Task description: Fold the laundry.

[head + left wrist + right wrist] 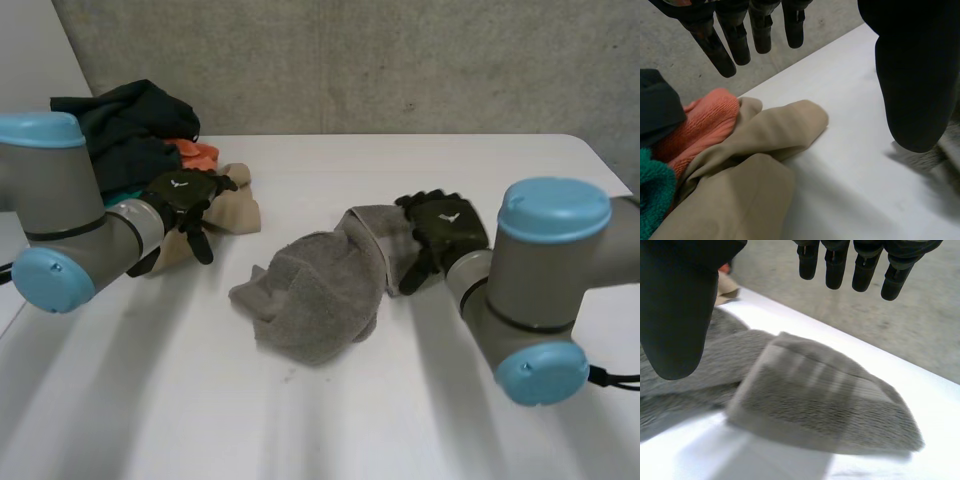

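A white table [400, 420] filled the lower part of the head view, with a grey concrete wall [400, 60] across the top of the frame.

A crumpled grey towel [320, 295] lay on the table at the centre of the frame. One end stretched up and to the right as a flattened, folded-over strip. The right hand [445, 230] sat just right of centre, at that upper-right end of the towel. In the right wrist view its fingers [835, 270] were straight and side by side, well apart from the thumb [675, 315], and the hand held nothing. The folded end of the towel lay on the table below the palm.

A pile of laundry sat in the upper left of the head view. A dark garment [125, 120] lay at the back, an orange cloth [195, 155] in front of it, and a beige cloth [238, 210] nearest the towel. The left hand [185, 195] hovered at centre left, over the near edge of this pile. In the left wrist view its fingers [740, 40] were straight and spread from the thumb [915, 85], grasping nothing. The beige cloth lay rumpled under the palm, against the orange cloth. A teal cloth [652, 195] showed beside them, under the dark garment.

The towel and the pile lay apart, with bare table between them.
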`<state>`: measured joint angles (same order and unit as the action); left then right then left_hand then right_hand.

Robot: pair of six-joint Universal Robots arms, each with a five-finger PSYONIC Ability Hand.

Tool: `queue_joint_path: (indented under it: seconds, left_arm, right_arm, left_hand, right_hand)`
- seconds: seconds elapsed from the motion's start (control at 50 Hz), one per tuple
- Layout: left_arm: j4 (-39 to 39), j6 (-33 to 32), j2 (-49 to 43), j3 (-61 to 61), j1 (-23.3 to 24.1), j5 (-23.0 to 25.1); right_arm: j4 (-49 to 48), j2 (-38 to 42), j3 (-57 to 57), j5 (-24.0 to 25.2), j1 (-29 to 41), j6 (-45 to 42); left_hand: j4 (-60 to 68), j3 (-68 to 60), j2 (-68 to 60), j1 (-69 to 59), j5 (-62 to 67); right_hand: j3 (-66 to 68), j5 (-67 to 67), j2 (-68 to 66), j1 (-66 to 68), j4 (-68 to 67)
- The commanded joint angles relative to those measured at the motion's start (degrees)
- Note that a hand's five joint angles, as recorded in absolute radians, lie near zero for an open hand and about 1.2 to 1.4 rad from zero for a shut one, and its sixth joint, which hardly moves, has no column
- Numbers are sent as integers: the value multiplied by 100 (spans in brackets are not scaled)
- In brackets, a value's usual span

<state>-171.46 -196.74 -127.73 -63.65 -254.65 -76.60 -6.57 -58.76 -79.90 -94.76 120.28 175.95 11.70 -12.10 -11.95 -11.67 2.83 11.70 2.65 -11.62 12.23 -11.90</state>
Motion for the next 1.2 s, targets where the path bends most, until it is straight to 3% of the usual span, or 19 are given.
queue_joint_path:
  seconds: [0.02, 0.1, 0.24, 0.44, 0.56, 0.6, 0.62, 0.76, 0.9, 1.0, 1.08, 1.14, 1.2]
  left_arm:
    - [858, 231, 353, -77, 371, -320]
    - [1150, 741, 328, -174, 827, -829]
    - [1080, 1172, -102, 19, 1382, -1752]
    - [1299, 1199, -692, 564, 1638, -1947]
    - [1361, 1182, -876, 749, 1717, -1955]
    - [1370, 1190, -920, 801, 1734, -1964]
    - [1387, 1190, -938, 845, 1752, -2008]
    - [1387, 1173, -596, 1091, 1629, -2421]
    - [1422, 1041, 107, 1329, 1146, -2369]
    - [1475, 463, 284, 1259, 987, -1860]
    - [1467, 49, 91, 1267, 996, -1622]
    - [1405, -145, -129, 1495, 1022, -1613]
    - [1098, -356, -463, 2110, 1057, -1762]
  right_arm:
    - [1041, 311, 859, -219, -294, 913]
    - [1683, 899, 1633, -149, -304, 1432]
    - [2081, 1708, 2487, -149, -154, 1329]
    - [1695, 2237, 2787, -175, 39, 933]
    - [1089, 2404, 2804, -166, 39, 555]
    - [991, 2387, 2787, -184, 22, 511]
    - [921, 2334, 2735, -210, -5, 485]
    - [886, 1412, 2286, -245, -277, 397]
    - [1359, 392, 2022, 588, -1120, -288]
    - [2753, 5, 2162, 1484, -1638, -1376]
    - [3511, -57, 2224, 1845, -1771, -2045]
    - [3497, 4, 2259, 1917, -1771, -2187]
    - [2734, 268, 2461, 1829, -1736, -2205]
  left_hand:
    - [960, -919, -935, -963, 847]
    - [1062, -1022, -1037, -1065, 949]
    - [1130, -1089, -1105, -1133, 1017]
    - [1482, -1441, -1456, -1484, 1368]
    - [3549, -3508, -3524, -3551, 3435]
    - [4856, -4816, -4831, -4859, 4743]
    - [6463, -6422, -6438, -6466, 6349]
    - [6830, -6790, -6805, -6833, 6717]
    - [6830, -6790, -6805, -6833, 6717]
    - [6830, -6790, -6805, -6833, 6717]
    - [6830, -6790, -6805, -6833, 6717]
    - [6830, -6790, -6805, -6833, 6717]
    - [6830, -6790, -6805, -6833, 6717]
  right_hand:
    - [-104, -199, 97, -158, 125]
    - [266, 171, -274, 213, -246]
    - [956, 861, -963, 902, -935]
    - [1276, 1181, -1283, 1222, -1255]
    - [3409, 3314, -3416, 3355, -3388]
    - [5453, 5358, -5460, 5400, -5432]
    - [6817, 6722, -6824, 6763, -6796]
    - [6830, 6735, -6838, 6777, -6810]
    - [6830, 6735, -6838, 6777, -6810]
    - [6830, 6735, -6838, 6777, -6810]
    - [6830, 6735, -6838, 6777, -6810]
    - [6830, 6735, -6838, 6777, -6810]
    - [6830, 6735, -6838, 6777, -6810]
